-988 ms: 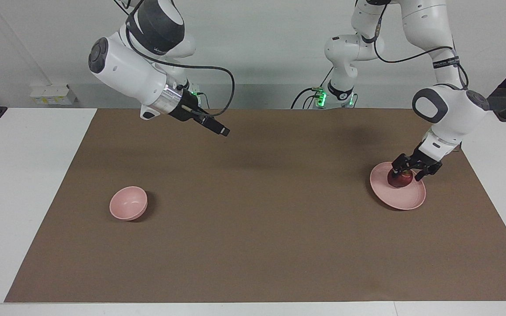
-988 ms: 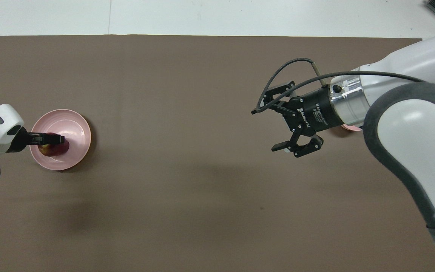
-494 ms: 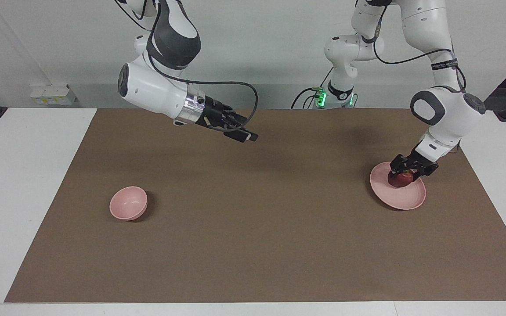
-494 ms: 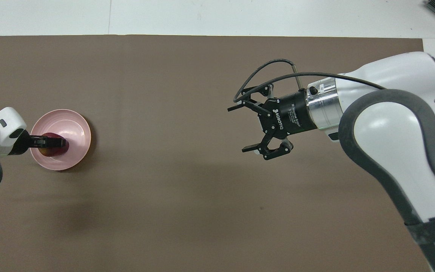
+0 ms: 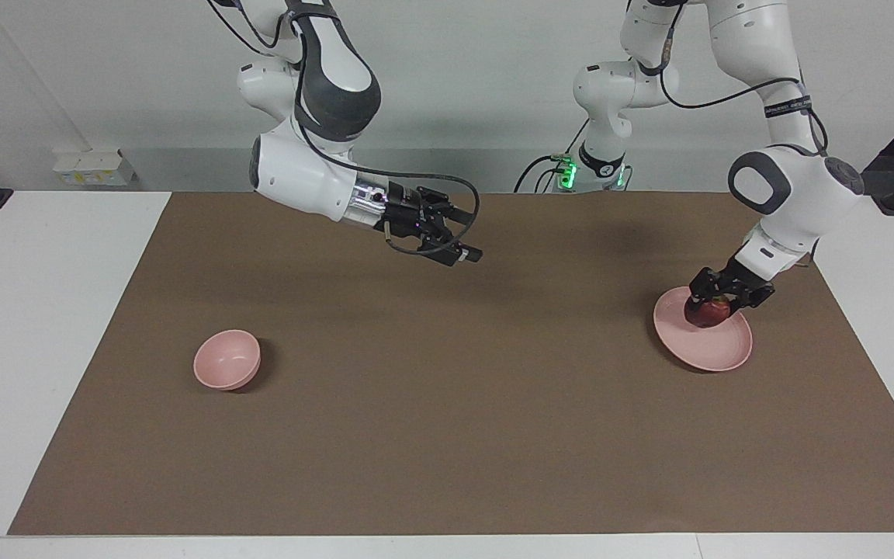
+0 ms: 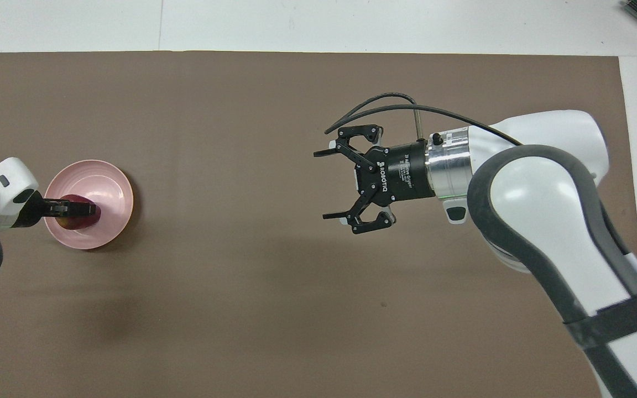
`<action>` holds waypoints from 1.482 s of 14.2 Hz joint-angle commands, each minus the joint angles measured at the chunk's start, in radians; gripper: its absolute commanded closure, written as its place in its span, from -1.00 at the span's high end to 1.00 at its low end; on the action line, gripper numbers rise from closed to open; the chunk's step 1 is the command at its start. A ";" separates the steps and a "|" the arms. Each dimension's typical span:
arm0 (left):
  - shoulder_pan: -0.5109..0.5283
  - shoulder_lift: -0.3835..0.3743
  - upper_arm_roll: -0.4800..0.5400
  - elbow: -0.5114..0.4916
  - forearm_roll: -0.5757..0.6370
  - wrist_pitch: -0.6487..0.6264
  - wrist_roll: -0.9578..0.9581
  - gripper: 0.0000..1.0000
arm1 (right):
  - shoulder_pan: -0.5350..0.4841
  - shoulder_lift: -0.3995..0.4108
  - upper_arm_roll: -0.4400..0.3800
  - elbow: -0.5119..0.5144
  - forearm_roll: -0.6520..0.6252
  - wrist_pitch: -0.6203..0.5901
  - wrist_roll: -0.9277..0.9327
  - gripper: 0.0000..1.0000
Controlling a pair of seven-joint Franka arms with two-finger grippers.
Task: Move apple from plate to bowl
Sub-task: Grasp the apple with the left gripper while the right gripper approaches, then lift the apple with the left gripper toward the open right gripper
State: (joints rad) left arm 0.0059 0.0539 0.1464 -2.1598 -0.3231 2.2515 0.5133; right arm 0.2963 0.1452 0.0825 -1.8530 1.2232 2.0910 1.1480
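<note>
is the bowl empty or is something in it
Empty. The bowl shows only its bare pink inside; the apple sits on the plate, with the left tool shut on it.

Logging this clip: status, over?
Left claw shut on apple, on plate. Right claw open over mid-table. Bowl waiting; nothing between.

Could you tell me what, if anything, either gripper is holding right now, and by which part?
The left gripper is shut on the apple, gripping its upper sides from above, over the plate. The right gripper is open and holds nothing.
</note>
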 commanded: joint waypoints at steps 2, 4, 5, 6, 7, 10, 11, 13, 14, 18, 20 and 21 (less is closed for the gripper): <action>-0.006 -0.091 -0.008 0.049 -0.022 -0.186 -0.016 -1.00 | 0.004 -0.038 -0.001 -0.081 0.042 0.030 -0.078 1.00; -0.007 -0.104 -0.027 0.070 -0.081 -0.246 -0.062 -1.00 | 0.001 -0.050 -0.001 -0.106 0.044 0.023 -0.128 1.00; -0.009 -0.108 -0.043 0.074 -0.155 -0.263 -0.080 -1.00 | 0.001 -0.050 -0.001 -0.109 0.044 0.021 -0.128 1.00; -0.010 -0.114 -0.069 0.074 -0.236 -0.268 -0.105 -1.00 | 0.004 -0.050 -0.001 -0.109 0.044 0.024 -0.128 1.00; -0.010 -0.114 -0.097 0.074 -0.287 -0.267 -0.136 -1.00 | 0.004 -0.050 -0.001 -0.109 0.047 0.024 -0.128 1.00; -0.017 -0.115 -0.139 0.069 -0.482 -0.267 -0.183 -1.00 | 0.007 -0.052 -0.001 -0.109 0.067 0.030 -0.125 1.00; -0.017 -0.121 -0.154 0.066 -0.546 -0.265 -0.194 -1.00 | 0.009 -0.052 -0.001 -0.109 0.068 0.032 -0.122 1.00; -0.021 -0.129 -0.171 0.055 -0.654 -0.257 -0.194 -1.00 | 0.012 -0.052 -0.001 -0.109 0.070 0.049 -0.117 1.00; -0.021 -0.135 -0.176 0.051 -0.710 -0.257 -0.197 -1.00 | 0.026 -0.052 -0.001 -0.109 0.070 0.067 -0.099 1.00; -0.023 -0.154 -0.231 0.021 -0.904 -0.207 -0.199 -1.00 | 0.090 -0.044 -0.001 -0.103 0.082 0.211 -0.036 1.00; -0.023 -0.163 -0.270 0.006 -0.979 -0.158 -0.199 -1.00 | 0.110 -0.041 -0.001 -0.101 0.079 0.253 -0.031 1.00; -0.023 -0.173 -0.293 -0.003 -1.019 -0.139 -0.199 -1.00 | 0.119 -0.038 -0.001 -0.097 0.079 0.268 -0.030 1.00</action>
State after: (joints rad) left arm -0.0092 -0.0697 -0.1184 -2.1150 -1.2702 2.0600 0.3295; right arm 0.4036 0.1229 0.0823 -1.9329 1.2763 2.3229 1.1102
